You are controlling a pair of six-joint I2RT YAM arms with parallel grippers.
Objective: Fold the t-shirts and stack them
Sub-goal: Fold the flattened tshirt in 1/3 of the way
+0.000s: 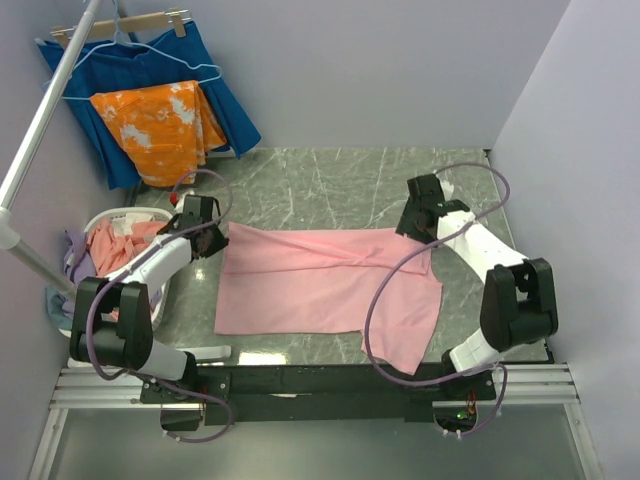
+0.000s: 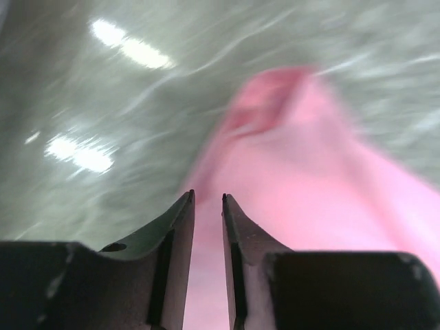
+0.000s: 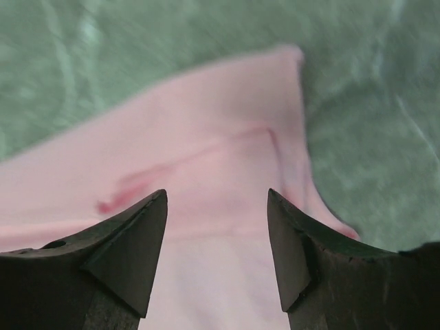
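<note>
A light pink t-shirt [image 1: 320, 285] lies spread on the green marble table, with a diagonal crease and its right part reaching toward the near edge. My left gripper [image 1: 216, 241] is at the shirt's far left corner. In the left wrist view its jaws [image 2: 207, 199] stand a narrow gap apart with pink cloth [image 2: 295, 179] beyond them, so it is not shut on the cloth. My right gripper [image 1: 414, 226] hovers open over the far right corner; the shirt [image 3: 206, 165] shows below and between its fingers. More shirts, salmon-pink and lilac, lie in a white basket [image 1: 105, 222].
An orange blotched cloth [image 1: 158, 128] and a dark blue pleated cloth [image 1: 225, 95] hang on a rack at the back left. A white pole [image 1: 40, 130] slants across the left. Walls close in the table at the back and right.
</note>
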